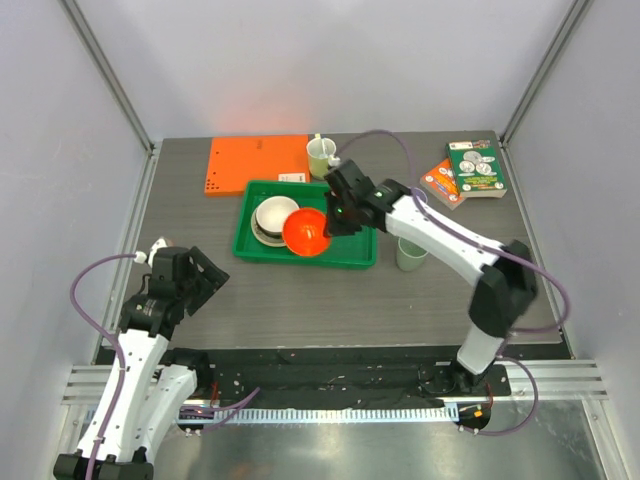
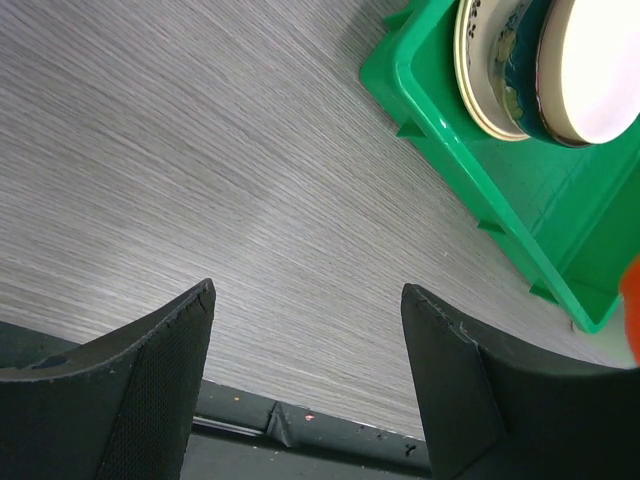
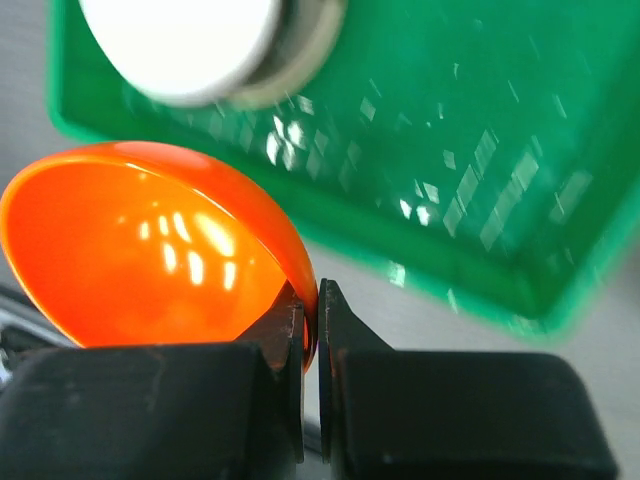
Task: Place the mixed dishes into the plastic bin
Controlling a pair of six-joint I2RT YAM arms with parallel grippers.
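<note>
The green plastic bin (image 1: pixel 350 245) sits mid-table. A white bowl (image 1: pixel 275 215) rests in its left part on a cream plate stack (image 2: pixel 478 85). My right gripper (image 1: pixel 337 214) is shut on the rim of the orange-red bowl (image 1: pixel 306 231) and holds it tilted over the bin's front part. In the right wrist view the gripper (image 3: pixel 318 300) pinches the bowl (image 3: pixel 150 250), with the bin (image 3: pixel 450 150) and white bowl (image 3: pixel 180 40) beyond. A pale sage-green cup (image 1: pixel 410 254) stands right of the bin. My left gripper (image 1: pixel 196 276) is open and empty at the front left. A lavender cup shows partly behind my right arm.
A flat orange board (image 1: pixel 257 163) lies at the back left. A yellow-green cup with a spoon (image 1: pixel 321 157) stands behind the bin. Two card boxes (image 1: pixel 474 169) lie at the back right. The left wrist view shows the bin's corner (image 2: pixel 430 110) and bare table.
</note>
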